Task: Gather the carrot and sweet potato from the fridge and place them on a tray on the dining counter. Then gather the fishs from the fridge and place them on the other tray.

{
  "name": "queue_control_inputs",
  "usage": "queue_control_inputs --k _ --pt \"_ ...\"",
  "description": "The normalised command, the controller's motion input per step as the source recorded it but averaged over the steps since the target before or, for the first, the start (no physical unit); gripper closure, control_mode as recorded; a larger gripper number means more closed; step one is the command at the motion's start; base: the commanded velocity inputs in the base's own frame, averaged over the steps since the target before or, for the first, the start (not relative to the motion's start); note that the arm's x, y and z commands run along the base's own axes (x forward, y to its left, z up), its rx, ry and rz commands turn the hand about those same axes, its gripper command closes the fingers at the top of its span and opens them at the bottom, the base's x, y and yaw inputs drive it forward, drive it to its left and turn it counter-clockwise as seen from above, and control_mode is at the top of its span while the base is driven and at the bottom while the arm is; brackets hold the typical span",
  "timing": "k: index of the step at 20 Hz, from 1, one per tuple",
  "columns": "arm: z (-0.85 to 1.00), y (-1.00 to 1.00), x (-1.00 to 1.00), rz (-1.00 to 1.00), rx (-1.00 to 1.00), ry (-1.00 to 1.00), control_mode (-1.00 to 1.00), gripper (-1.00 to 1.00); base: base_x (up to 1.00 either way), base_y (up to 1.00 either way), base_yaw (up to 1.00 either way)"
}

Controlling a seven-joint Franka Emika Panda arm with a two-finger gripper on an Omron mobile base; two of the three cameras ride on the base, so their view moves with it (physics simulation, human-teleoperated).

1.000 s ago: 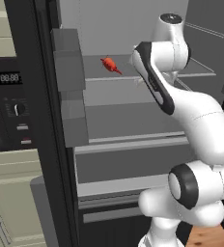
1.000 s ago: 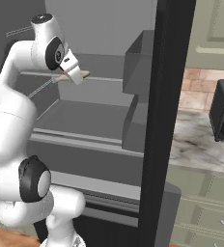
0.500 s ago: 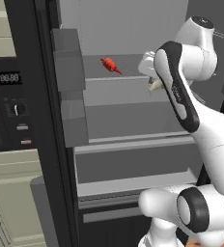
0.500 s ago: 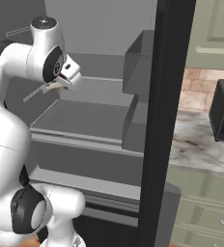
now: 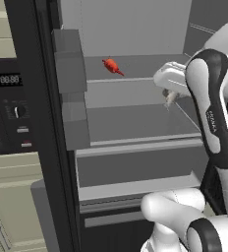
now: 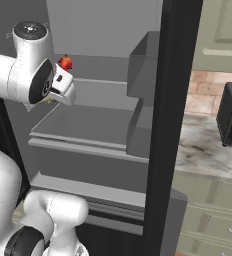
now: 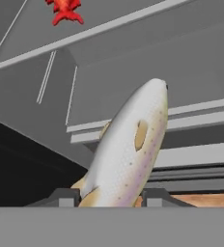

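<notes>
Hand view first: pale silvery fish (image 7: 131, 149) stands between the two dark finger tips (image 7: 64, 197), tail down at 6 o'clock, nose pointing up toward 1 o'clock; gripper (image 7: 109, 197) clamped on it at the tail end; body speckled, one small fin showing on the flank. Red fish (image 7: 64, 9) lies at 11 o'clock on an upper fridge shelf (image 7: 133, 29), well apart from the held one.

Left base view: white arm (image 5: 209, 123) rises from 5 o'clock, elbow folded high at 2 o'clock, forearm hanging down the right side; hand (image 5: 171, 79) reaches left at about 2 o'clock, level with the upper shelf of the open fridge (image 5: 135, 123); a sliver of the pale fish (image 5: 170, 98) hangs under it; red fish (image 5: 112, 66) sits on the shelf at 12 o'clock, away from the hand.

Right base view: wrist joint (image 6: 30, 65) bulks at 10 o'clock, hand (image 6: 62, 87) turned toward the fridge interior (image 6: 88, 120); red fish (image 6: 65, 63) peeks just above it; black door edge (image 6: 163, 125) runs down right of centre; marble counter (image 6: 208, 150) at 3 o'clock.
</notes>
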Motion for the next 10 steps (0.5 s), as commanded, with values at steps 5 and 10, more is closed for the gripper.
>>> queue_control_inputs --k 5,10 --pt "0.07 0.07 -0.85 0.09 -0.01 -0.08 -1.0 1.0 0.0 0.0 0.0" --pt "0.01 0.08 -0.38 0.02 -0.02 -0.02 -1.0 1.0 0.0 0.0 0.0"
